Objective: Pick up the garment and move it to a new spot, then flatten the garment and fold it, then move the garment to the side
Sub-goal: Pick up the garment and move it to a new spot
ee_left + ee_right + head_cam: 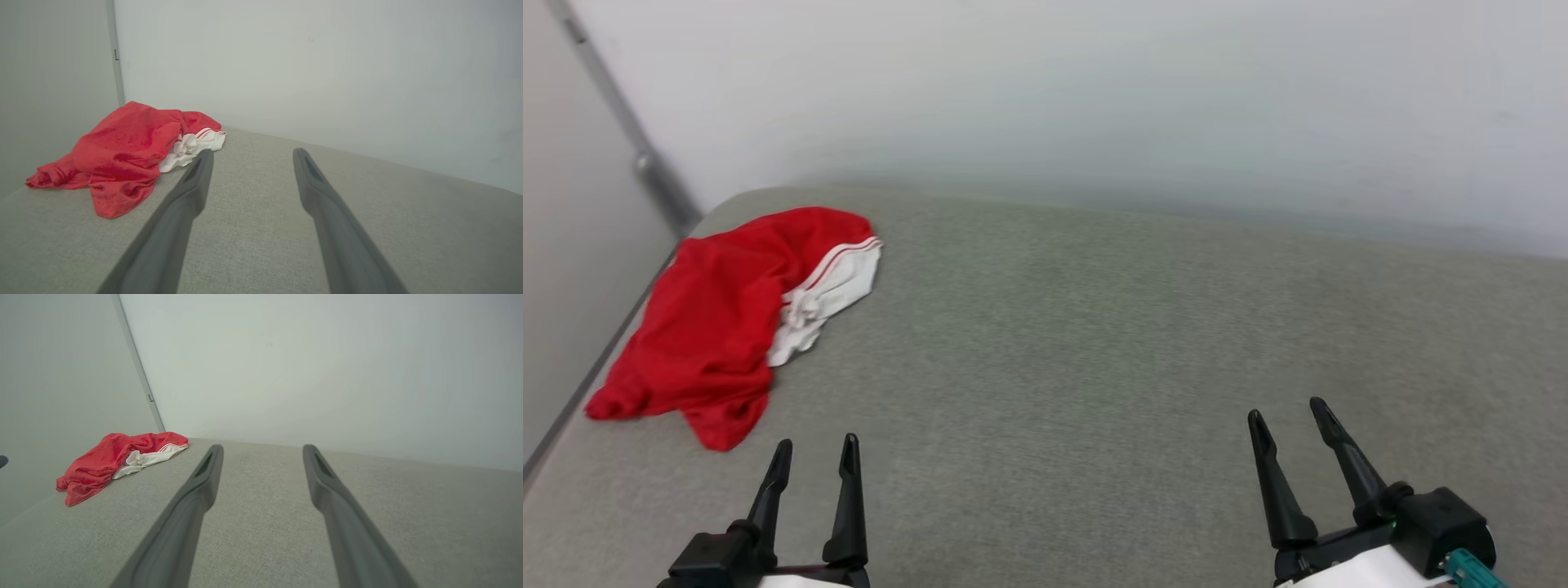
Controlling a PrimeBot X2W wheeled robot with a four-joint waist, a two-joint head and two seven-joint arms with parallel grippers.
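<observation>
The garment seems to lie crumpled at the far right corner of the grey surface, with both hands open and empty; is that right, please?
Not quite: the head view shows the garment crumpled at the far left corner of the grey surface, not the right. The left hand and the right hand are indeed open and empty.

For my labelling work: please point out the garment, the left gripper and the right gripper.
garment (707, 327), head view, red body.
left gripper (817, 443), head view, midway between fingertips.
right gripper (1285, 408), head view, midway between fingertips.
</observation>
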